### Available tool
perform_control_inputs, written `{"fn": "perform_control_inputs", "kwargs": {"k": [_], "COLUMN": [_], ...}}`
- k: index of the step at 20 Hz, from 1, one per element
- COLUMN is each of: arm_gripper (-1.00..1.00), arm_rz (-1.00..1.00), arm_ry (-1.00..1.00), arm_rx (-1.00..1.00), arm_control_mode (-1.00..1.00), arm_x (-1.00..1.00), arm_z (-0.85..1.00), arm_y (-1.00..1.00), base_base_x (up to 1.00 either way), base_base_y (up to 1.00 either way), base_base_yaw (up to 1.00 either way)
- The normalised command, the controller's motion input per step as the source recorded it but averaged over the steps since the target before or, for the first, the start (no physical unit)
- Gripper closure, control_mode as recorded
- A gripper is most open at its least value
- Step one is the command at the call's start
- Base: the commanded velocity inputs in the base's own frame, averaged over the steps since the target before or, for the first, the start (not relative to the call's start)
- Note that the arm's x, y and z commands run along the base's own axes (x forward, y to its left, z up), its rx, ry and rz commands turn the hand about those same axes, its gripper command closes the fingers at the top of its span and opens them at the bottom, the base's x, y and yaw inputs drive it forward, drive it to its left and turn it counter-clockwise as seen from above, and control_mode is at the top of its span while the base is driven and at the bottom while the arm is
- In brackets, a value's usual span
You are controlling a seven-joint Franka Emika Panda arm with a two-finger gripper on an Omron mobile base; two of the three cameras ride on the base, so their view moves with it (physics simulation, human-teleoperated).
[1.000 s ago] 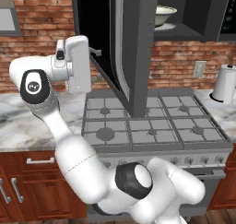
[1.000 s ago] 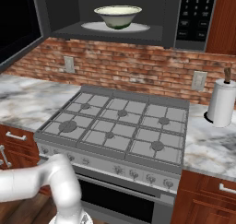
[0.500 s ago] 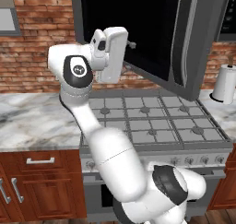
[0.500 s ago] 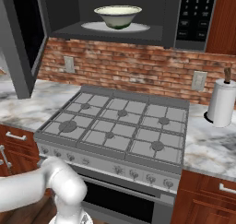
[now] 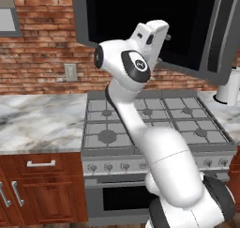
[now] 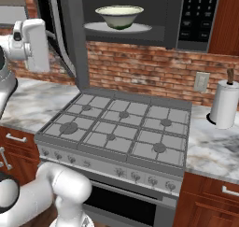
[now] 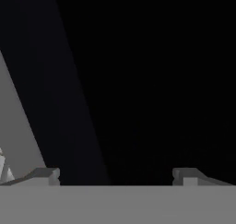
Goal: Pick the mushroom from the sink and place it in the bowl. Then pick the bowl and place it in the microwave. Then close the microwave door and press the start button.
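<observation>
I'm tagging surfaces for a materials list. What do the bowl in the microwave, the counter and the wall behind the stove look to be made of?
The bowl: probably glazed ceramic, cream with a thin darker rim and smooth sheen. The counter: looks like polished marble or stone, white with grey veining. The wall: red brick with pale mortar lines, matte. As a render, these are looks only.

Door (image 6: 70, 39): part-open, swung out across the left of the microwave (image 6: 140, 16) cavity; black glass (image 7: 138, 80) directly ahead of the gripper (image 7: 115, 176), jaws spread wide.
Cavity: right of the door's edge open; bowl (image 6: 119, 17) sits mid-plate.
Stove (image 6: 121, 128): clear air above the burners.
Paper towel roll (image 6: 224, 104): upright on right counter.
</observation>
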Motion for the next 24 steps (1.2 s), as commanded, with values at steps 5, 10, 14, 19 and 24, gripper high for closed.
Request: {"fn": "perform_control_inputs", "kwargs": {"k": [5, 10, 14, 19, 24], "arm_gripper": [-1.00, -1.00, -1.00, -1.00, -1.00], "arm_rz": [0.26, 0.28, 0.27, 0.23, 0.16], "arm_ry": [0.00, 0.00, 0.08, 0.14, 0.21], "arm_rx": [0.00, 0.00, -0.01, -0.03, -0.06], "arm_control_mode": [-1.00, -1.00, -1.00, -1.00, -1.00], "arm_x": [0.37, 0.49, 0.63, 0.66, 0.60], "arm_z": [0.02, 0.00, 0.00, 0.02, 0.18], "arm_y": [-0.90, -0.80, -0.61, -0.42, -0.12], "base_base_x": [0.00, 0.00, 0.00, 0.00, 0.00], "base_base_y": [0.00, 0.00, 0.00, 0.00, 0.00], "base_base_yaw": [0.00, 0.00, 0.00, 0.00, 0.00]}}
